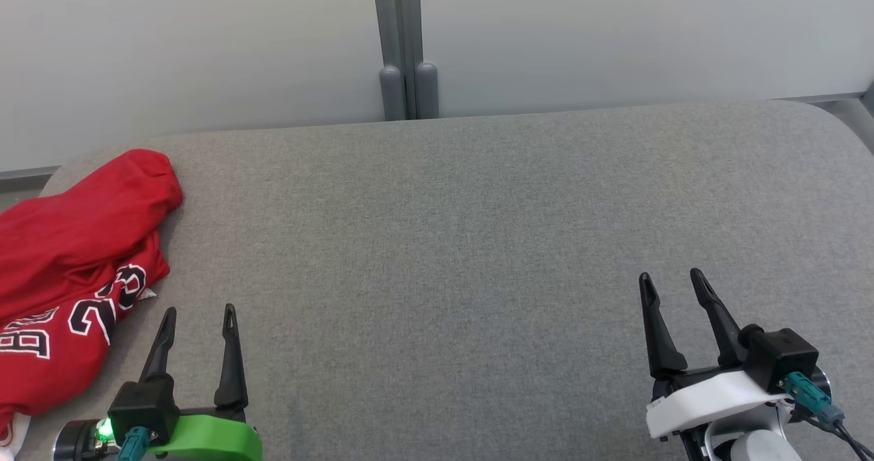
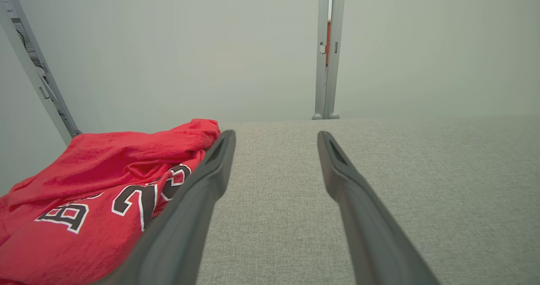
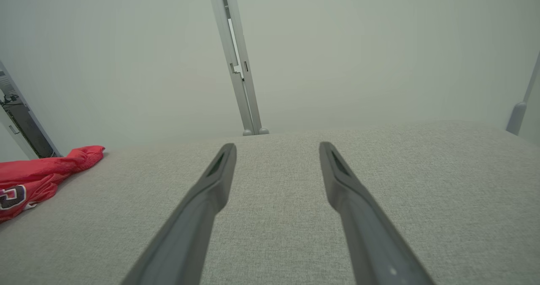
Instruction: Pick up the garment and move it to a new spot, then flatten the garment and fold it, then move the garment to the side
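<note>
Left claw (image 1: 199,309): lower left of the head view, both fingers spread wide, nothing between them. Its left fingertip stands just beside the garment's near hem; it does not touch the cloth.

Right claw (image 1: 670,274): lower right of the head view, likewise fully spread and holding nothing. It hangs over bare table, well apart from the garment.

Garment (image 1: 68,256): a red jersey with black, white-edged lettering, bunched in a loose heap at the left edge of the head view, on the table's left end. It runs out of the frame to the left, so its full extent cannot be told. Folds overlap and the print is creased.

Table (image 1: 478,242): grey fabric-covered top; the middle and right of the frame carry nothing. A pale wall panel with a grey post (image 1: 407,72) stands behind, at top centre.

Assessment: judged from the heap's position and condition, no stage is complete. The garment is not grasped, not flattened and not folded. All stages remain: pick up and relocate, spread flat, fold, set aside. The left claw is the better placed to begin.
</note>
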{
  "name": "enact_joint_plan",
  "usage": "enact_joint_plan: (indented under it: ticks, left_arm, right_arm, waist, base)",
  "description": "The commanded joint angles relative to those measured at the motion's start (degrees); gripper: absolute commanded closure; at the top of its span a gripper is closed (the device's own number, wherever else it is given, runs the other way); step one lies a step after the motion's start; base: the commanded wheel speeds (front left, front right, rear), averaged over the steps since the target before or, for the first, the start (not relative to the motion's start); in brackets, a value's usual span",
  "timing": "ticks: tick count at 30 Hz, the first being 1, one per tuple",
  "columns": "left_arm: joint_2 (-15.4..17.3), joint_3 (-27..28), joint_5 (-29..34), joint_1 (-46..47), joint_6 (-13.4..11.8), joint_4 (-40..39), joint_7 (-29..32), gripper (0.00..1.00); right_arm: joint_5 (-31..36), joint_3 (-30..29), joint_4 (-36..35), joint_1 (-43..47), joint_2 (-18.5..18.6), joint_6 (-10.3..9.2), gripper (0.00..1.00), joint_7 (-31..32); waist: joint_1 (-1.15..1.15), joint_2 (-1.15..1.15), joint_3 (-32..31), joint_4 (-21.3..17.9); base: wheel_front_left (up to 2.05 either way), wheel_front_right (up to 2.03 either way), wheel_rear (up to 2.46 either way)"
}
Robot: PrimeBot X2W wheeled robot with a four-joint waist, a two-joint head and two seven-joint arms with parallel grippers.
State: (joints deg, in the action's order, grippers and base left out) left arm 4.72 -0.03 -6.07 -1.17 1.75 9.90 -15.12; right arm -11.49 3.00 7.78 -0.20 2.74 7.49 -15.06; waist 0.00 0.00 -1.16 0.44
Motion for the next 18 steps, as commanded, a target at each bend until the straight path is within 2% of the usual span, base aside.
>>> enact_joint_plan:
  ticks: [1,12,18]
  left_arm:
    - [0.01,0.44,-0.08,-0.61,0.30,0.28,-0.06,0.00]
    - [-0.06,1.34,-0.49,-0.63,1.80,2.53,-0.05,0.00]
    - [-0.29,1.36,-0.72,-0.20,1.80,4.01,-0.05,0.00]
  right_arm:
    - [-0.62,-0.24,0.19,0.81,0.26,-0.01,0.00,-0.18]
    - [-1.13,-0.56,0.97,1.15,0.25,0.00,0.00,-0.18]
    - [-1.27,-0.47,1.21,0.99,0.25,-0.01,0.00,-0.18]
  waist:
    - [0.00,0.00,-0.07,0.12]
    - [0.00,0.00,-0.32,0.57]
    - [0.00,0.00,-0.35,0.71]
  base:
    - [0.00,0.00,0.00]
    - [0.00,0.00,0.00]
    - [0.00,0.00,0.00]
